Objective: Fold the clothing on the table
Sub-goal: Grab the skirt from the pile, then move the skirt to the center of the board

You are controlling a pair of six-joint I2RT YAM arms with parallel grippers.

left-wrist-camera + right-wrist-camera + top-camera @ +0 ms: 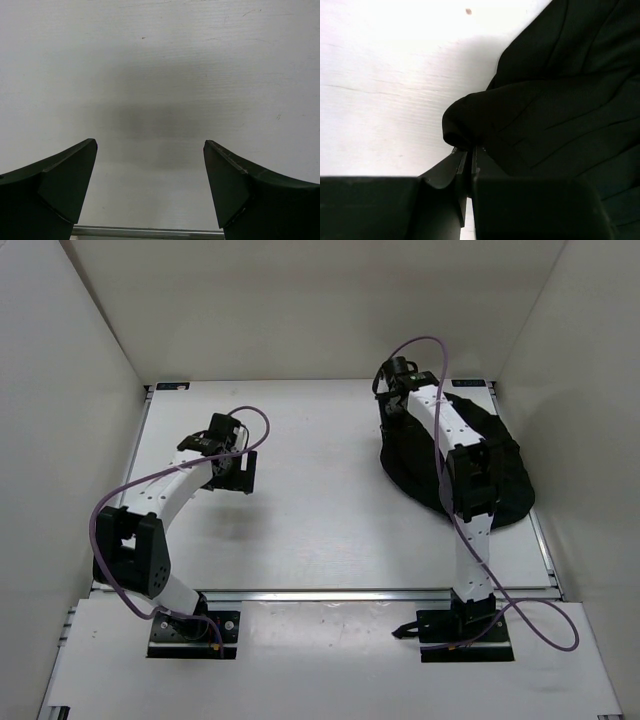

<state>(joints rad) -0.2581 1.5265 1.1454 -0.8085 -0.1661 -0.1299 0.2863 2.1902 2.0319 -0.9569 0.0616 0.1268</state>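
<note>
From above, the black pleated fabric garment (505,480) lies in a rumpled, roughly rounded heap on the far right part of the flat white matte surface (320,530), its right edge close to the rim there. My right fingers (392,418) point down at the heap's far left edge. My own right arm crosses over the cloth and hides a strip of it, and the fingertips are lost against the dark fabric. My left fingers (238,472) hang over bare surface on the left, well apart from the garment.

In the left wrist view, my left fingers stand spread wide with nothing between them. Only pale surface shows beyond them, with a soft shadow on it. A thin metal rail (150,231) runs along the bottom edge, cut off by the frame. The garment is out of this view.

In the right wrist view, my right fingers are pressed together. A rolled lip of the black cloth bulges right at their tips. It seems pinched between them, though black on black makes the contact hard to read. The garment fills the right side, matte, with long parallel ridges running diagonally, and runs past the frame. White surface with a small brown speck (468,11) lies to the left.
</note>
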